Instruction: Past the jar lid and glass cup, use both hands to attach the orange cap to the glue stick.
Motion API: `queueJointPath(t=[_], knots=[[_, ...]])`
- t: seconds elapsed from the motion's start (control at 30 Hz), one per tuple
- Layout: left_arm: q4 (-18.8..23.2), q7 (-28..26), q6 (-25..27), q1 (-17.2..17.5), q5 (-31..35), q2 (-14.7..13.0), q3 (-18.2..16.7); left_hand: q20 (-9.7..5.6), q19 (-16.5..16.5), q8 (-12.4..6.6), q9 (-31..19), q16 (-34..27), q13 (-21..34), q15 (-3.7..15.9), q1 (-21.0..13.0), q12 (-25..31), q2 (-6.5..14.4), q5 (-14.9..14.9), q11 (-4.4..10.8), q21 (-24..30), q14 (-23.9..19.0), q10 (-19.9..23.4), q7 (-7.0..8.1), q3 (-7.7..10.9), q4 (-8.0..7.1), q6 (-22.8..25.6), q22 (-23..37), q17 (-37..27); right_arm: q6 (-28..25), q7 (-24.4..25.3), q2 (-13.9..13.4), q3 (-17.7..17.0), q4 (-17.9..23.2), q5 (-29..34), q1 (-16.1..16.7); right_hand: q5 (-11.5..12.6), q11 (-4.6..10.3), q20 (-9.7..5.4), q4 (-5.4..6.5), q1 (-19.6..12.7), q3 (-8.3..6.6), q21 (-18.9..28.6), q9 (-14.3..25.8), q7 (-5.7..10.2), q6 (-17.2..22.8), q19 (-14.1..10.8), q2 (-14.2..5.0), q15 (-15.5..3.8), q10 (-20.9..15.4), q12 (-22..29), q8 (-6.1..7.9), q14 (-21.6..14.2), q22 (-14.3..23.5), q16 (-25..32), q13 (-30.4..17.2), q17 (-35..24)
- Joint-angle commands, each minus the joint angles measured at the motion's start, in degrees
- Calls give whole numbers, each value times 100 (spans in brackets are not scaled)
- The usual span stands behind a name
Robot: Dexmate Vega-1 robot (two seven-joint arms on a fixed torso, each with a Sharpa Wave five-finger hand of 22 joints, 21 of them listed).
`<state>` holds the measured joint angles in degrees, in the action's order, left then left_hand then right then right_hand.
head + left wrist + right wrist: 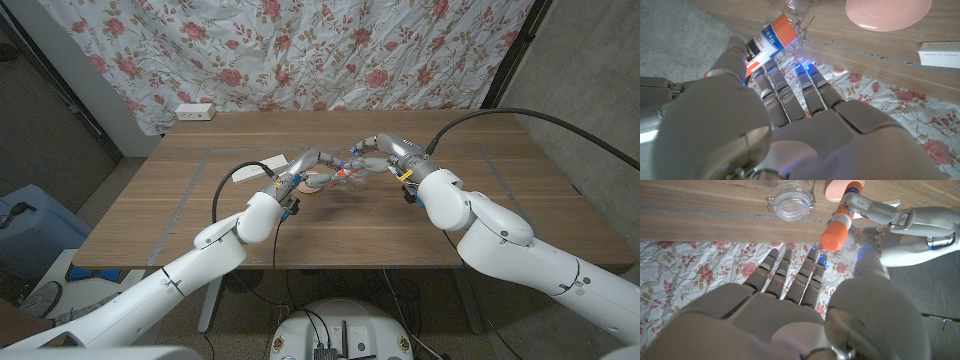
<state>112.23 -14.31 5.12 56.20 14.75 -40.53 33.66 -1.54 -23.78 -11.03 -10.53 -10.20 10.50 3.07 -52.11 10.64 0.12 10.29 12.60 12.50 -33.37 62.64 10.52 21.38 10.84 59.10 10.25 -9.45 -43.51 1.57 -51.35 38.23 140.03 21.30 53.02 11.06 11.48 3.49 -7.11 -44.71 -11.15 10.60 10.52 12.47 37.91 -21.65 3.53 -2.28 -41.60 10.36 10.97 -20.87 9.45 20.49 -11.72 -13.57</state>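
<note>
Gripping the glue stick [767, 42], left robot hand [790, 125] leaves most label print visible.

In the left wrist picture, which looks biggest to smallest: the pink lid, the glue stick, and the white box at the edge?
1. Pink lid, though cut off by the picture's edge.
2. Glue stick, held by the left hand; it is nearer the camera, so it may look bigger than it is.
3. White box, also cut off.

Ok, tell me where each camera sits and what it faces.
Head: on the robot's head, looking down at the table; both arms, left hand, right hand.
Left wrist: behind the left hand, facing the glue stick it holds.
Right wrist: behind the right hand, facing the left hand.
Both wrist views share the glue stick and jar.
</note>
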Motion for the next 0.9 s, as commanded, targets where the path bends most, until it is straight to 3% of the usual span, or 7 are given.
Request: queueJointPath(t=[0.03,0.33,0.43,0.73,0.9], knots=[[2,-30,-47,29,-31,-6,-35,-16,-58,-41,-22,-13,35,720,126,25,220,51,20,-17,-33,31,-150,121,-111,304,27,-13,303,-109,-200,-252,-27,-384,77,67,-56,15,12,162,63,-2,23,-16,-179,90,18,-132,221,-18,-31,99,26,-55,-3,1],[-21,-66,-103,55,-71,0,-64,-15,-57,-38,-22,-12,34,723,127,23,224,52,19,-18,-36,26,-165,127,-111,296,27,-12,537,-127,-353,-469,-66,-701,162,143,-195,96,105,556,198,-16,29,-136,-847,316,40,46,831,-24,-66,510,28,-248,-1,-8],[-30,-75,-115,64,-79,5,-67,-12,-59,-39,-22,-12,35,728,123,23,228,53,20,-18,-37,27,-159,130,-110,298,27,-12,668,0,-360,-605,-96,-859,295,166,-325,120,135,679,236,-9,29,-214,-1056,364,32,150,1106,-49,-72,620,29,-307,3,-2],[-40,-117,-168,96,-98,5,-92,-14,-62,-36,-22,-12,35,732,123,23,230,53,19,-18,-39,24,-151,134,-110,289,27,-13,1240,291,-438,-891,-279,-1230,615,112,-605,164,317,1121,298,-16,30,-344,-1675,569,-186,373,1726,-34,-102,935,32,-448,17,-27],[-22,-137,-115,121,-101,24,-99,-13,-60,-38,-22,-12,35,730,127,23,230,52,19,-19,-41,23,-147,135,-112,294,28,-12,1611,577,-453,-1014,-371,-1294,855,71,-632,167,371,1266,326,-8,27,-344,-1847,599,-232,382,1914,-41,-107,1031,32,-487,24,-40]])
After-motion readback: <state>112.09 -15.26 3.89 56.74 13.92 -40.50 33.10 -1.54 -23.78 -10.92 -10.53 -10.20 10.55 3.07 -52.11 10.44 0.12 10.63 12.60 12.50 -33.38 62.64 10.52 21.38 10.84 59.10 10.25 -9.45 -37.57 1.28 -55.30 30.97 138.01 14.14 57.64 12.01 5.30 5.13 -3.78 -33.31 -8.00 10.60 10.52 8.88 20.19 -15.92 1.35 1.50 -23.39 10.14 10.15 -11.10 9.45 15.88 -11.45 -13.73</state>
